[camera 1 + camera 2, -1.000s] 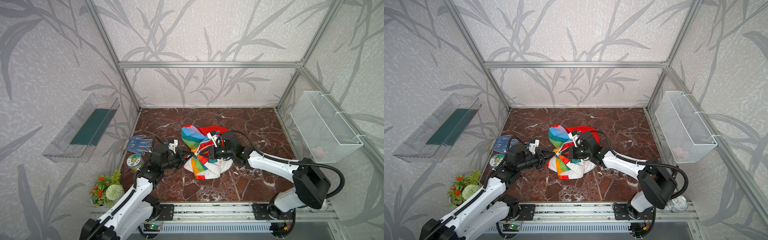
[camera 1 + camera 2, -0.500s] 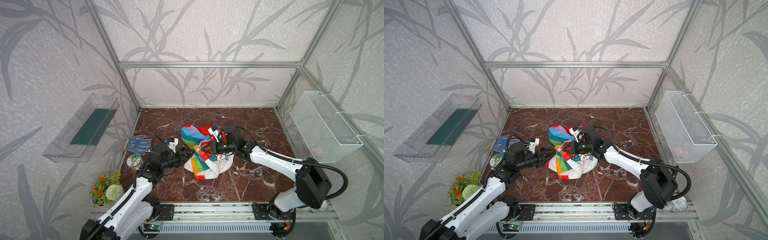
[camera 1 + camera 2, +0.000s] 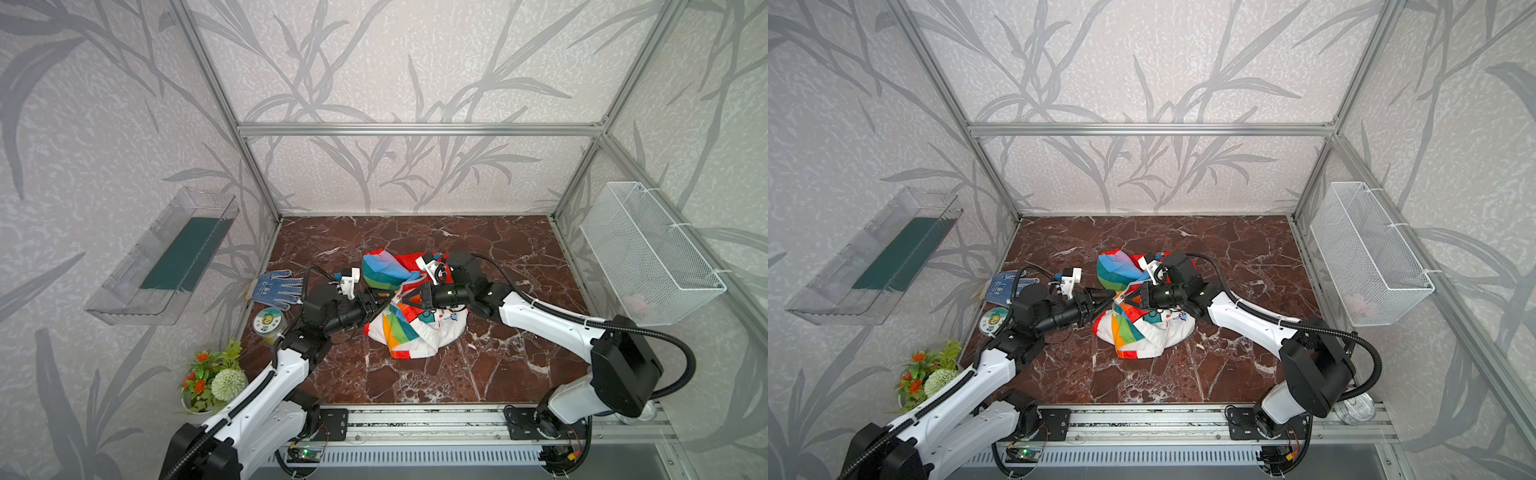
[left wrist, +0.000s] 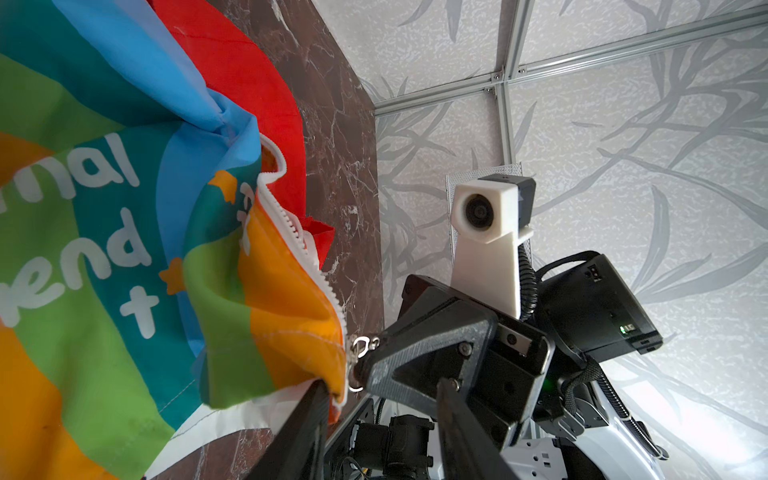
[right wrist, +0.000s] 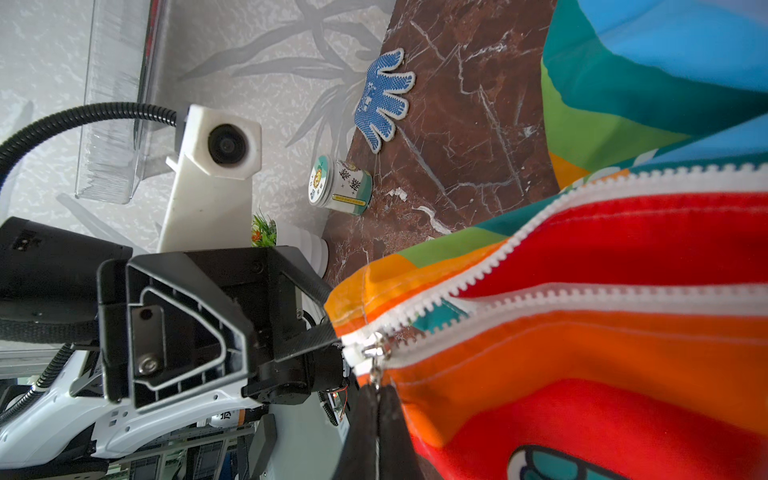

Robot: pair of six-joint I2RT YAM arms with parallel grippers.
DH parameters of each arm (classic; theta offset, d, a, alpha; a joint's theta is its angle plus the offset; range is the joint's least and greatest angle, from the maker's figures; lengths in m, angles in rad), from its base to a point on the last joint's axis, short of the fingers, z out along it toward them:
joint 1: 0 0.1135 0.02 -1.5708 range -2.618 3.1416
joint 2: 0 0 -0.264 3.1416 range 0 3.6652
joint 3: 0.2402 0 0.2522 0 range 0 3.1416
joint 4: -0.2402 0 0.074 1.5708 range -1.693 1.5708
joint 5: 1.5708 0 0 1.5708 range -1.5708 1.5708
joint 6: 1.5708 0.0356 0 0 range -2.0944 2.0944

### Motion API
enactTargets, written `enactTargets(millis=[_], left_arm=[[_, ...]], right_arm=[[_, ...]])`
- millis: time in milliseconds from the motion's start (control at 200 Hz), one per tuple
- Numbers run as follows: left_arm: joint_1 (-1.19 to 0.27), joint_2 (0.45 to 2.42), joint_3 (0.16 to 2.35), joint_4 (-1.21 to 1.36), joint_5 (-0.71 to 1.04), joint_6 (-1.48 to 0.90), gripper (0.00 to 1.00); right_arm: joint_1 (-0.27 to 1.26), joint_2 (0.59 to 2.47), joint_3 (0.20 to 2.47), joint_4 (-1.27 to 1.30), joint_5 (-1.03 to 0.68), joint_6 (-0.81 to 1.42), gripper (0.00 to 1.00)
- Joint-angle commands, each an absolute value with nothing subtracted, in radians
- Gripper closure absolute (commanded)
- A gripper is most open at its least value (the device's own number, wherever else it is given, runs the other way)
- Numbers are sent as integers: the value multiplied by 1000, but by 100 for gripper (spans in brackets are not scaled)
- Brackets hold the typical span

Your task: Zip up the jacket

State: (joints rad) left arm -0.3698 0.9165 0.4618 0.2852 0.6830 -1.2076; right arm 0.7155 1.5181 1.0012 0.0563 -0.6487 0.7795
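Red-brown marble tabletop (image 3: pixel 457 365), veined in white, floors a booth with grey leaf-patterned walls, and at its middle we find both arms meeting tip to tip. Our right gripper (image 5: pixel 378 392) is pinched tight on the small metal pull tab (image 5: pixel 376 372) of the white plastic-toothed zipper (image 5: pixel 540 291), its two dark fingers pressed flat together with the tab between them. Facing it, our left gripper (image 5: pixel 332 314) has its jaws apart. The orange bottom corner of the cloth lies between them, and one finger (image 4: pixel 307 424) touches the hem. The slider (image 5: pixel 374 349) sits at the zipper's bottom end, and beyond it the two rows of teeth spread apart, unjoined. They belong to the small thin rainbow-striped jacket (image 3: pixel 409 328) with white lettering, red hood and white lining. It lies crumpled at the middle of the marble, its lower front corner lifted between the grippers. Near the left wall lie a blue dotted work glove (image 3: pixel 277 286) and, just beside it, a round labelled jar (image 3: pixel 268 322). A pot of artificial flowers (image 3: pixel 212 376) stands off the tabletop's left front corner. A clear plastic tray (image 3: pixel 162 253) hangs on the left wall, a white wire basket (image 3: pixel 648 253) on the right.
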Motion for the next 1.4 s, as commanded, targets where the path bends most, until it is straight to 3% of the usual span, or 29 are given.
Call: enactTargets(millis=[0,320,770,1175,1395], left_arm=[[-383,923,458,325,690,-1225,55],[-405,905,409,315,643,-1253,52],[-409,945,409,417,643,-1278,77],[-414,968,410,445,646,-1291,83],[-416,965,429,390,642,-1267,100]], right_arm=[[722,1507,991,90,-664,788,100],[728,1511,996,119,-661,807,100],[735,1508,979,134,-664,812,100],[738,1513,982,144,-665,816,100],[738,1511,982,139,-664,816,100]])
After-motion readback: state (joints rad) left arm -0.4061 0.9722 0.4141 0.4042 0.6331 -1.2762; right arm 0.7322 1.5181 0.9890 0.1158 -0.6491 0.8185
